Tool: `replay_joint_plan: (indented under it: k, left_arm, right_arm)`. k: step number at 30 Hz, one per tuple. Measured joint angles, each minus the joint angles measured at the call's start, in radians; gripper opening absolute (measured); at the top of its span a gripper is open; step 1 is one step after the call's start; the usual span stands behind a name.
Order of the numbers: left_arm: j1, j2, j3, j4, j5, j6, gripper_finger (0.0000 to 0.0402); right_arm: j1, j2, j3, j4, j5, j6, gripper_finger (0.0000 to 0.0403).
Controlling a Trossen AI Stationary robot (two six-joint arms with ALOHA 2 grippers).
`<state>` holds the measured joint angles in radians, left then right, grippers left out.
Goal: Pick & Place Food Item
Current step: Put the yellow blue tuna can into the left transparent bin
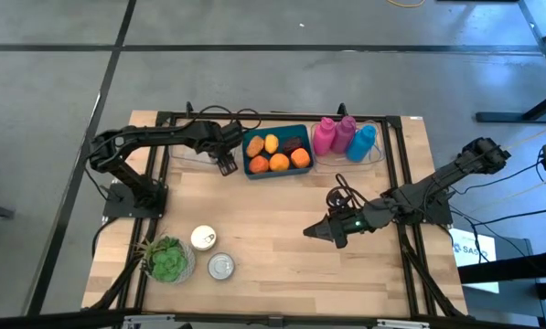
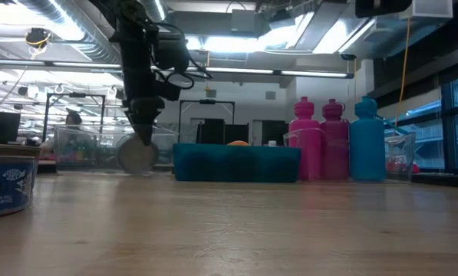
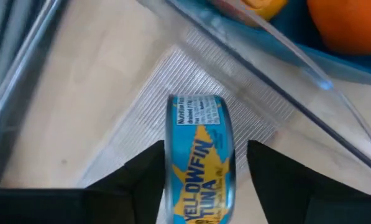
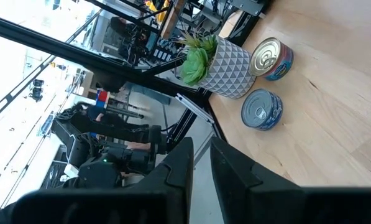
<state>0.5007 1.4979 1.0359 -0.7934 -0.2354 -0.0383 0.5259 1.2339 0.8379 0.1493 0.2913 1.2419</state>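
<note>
Wooden tabletop (image 1: 282, 228) fills the high view, set on grey floor. At its far edge a teal tray (image 1: 277, 153) holds oranges and darker fruit; right of it a clear bin (image 1: 350, 153) holds two pink bottles and a blue one. Near left stand a plant (image 1: 167, 260) and two cans (image 1: 214, 253). The left gripper (image 1: 225, 165) hangs just left of the tray; the right gripper (image 1: 315, 231) waits mid-table.

Low view: an open workshop with ceiling ducts lies behind; a tuna can (image 2: 137, 156) stands on edge under the left gripper, left of the tray.

Left wrist: its fingers (image 3: 141, 180) are spread, flanking the can without touching.

Right wrist: its fingers (image 4: 179, 165) sit nearly together, holding nothing.
</note>
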Motion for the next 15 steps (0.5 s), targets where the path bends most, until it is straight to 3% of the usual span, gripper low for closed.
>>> replay_joint_plan:
  k: [10,15]
  left_arm:
    - [0.000,0.000,0.000,-0.046,0.027,-0.003,0.0214]
    - [0.000,0.000,0.000,-0.071,0.028,-0.002,0.0192]
  right_arm:
    - [0.000,0.000,0.000,0.000,0.000,0.000,0.0057]
    - [0.000,0.000,0.000,0.000,0.000,0.000,0.0057]
